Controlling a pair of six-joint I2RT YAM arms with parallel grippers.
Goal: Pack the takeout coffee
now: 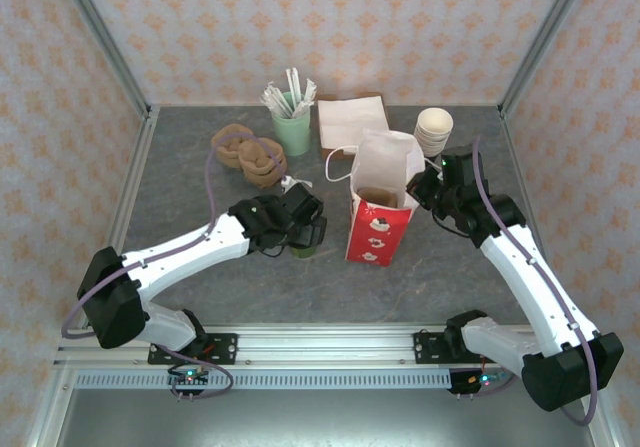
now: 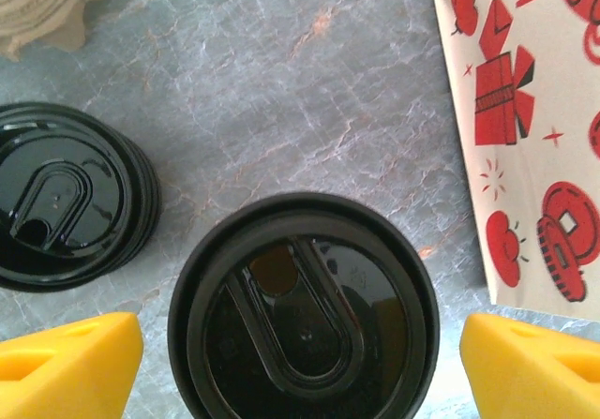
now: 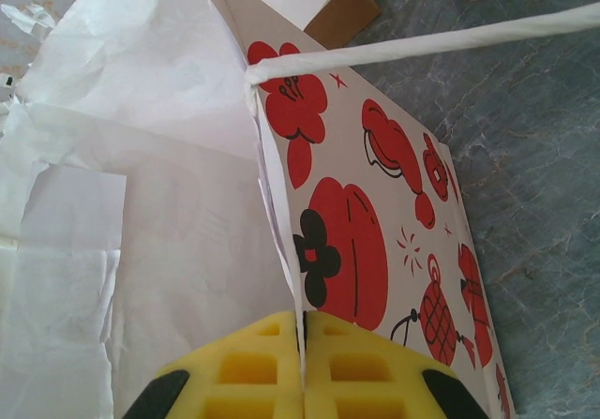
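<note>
- The coffee cup stands on the grey table with its black lid on. It is just beside the red bag, not in it yet.
- The left pincer hangs right over the cup, opened wide, with one yellow pad on each side of the lid. It has hold of nothing.
- The lid hides the cup's sides, so I cannot tell if the pads touch them. There looks to be a gap.
- A pile of spare lids sits near the cup, on the side away from the bag.
- The right pincer is squeezed shut on the bag's top edge. The bag's mouth is open.
- I think the step in hand is getting a grip on the cup.
- The next move should be a soft squeeze, so the cup is not crushed or spilled.
- Then the cup must go straight up, higher than the tall bag's edge, across to the open mouth, and down inside.
</note>
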